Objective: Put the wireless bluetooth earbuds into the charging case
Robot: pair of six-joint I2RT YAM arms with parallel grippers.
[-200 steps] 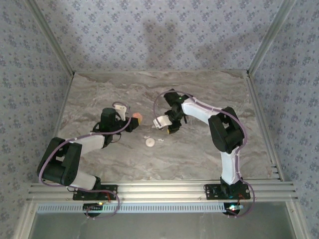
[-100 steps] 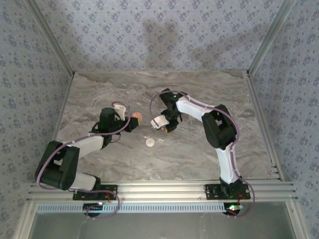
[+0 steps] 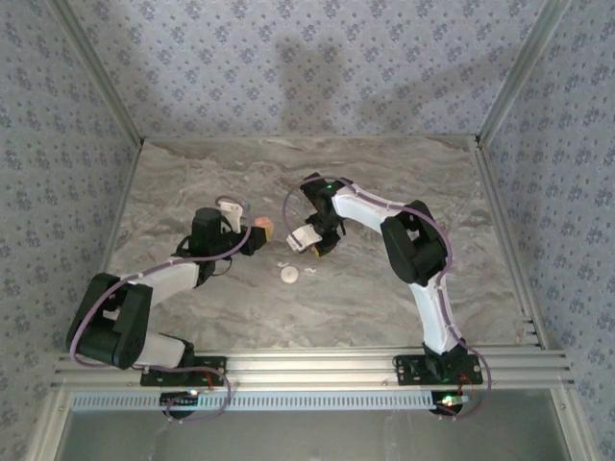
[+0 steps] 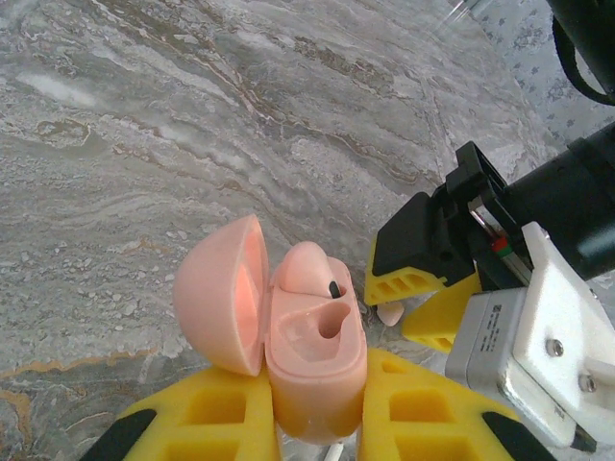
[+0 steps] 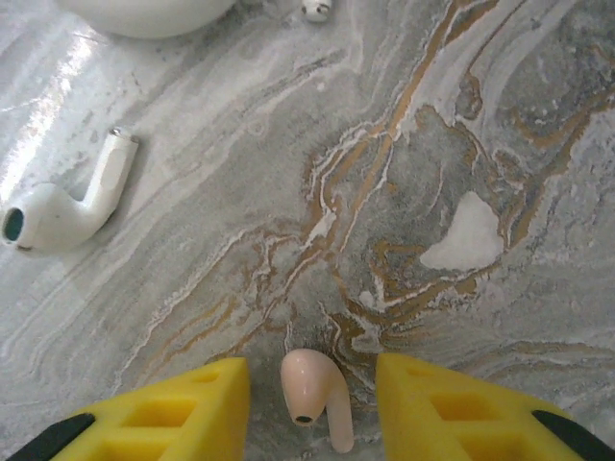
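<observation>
Now the right fingers point(image 5: 192, 408) stand wide apart, one on each side of the loose pink bud point(image 5: 315, 389). It lies on the table point(image 5: 480, 115) and touches neither, so the right gripper point(image 5: 312, 370) holds nothing. Just beside it, the left gripper point(image 4: 317, 408) is closed around the pink case point(image 4: 312, 360), with the lid point(image 4: 226, 293) open. One bud point(image 4: 306, 267) seems to sit in its slot; the other slot point(image 4: 332, 325) is empty. I judge the pink pair half done: the loose bud must be pinched, lifted and inserted. Farther off a white bud point(image 5: 58, 206) lies outside a white case point(image 5: 144, 12).
</observation>
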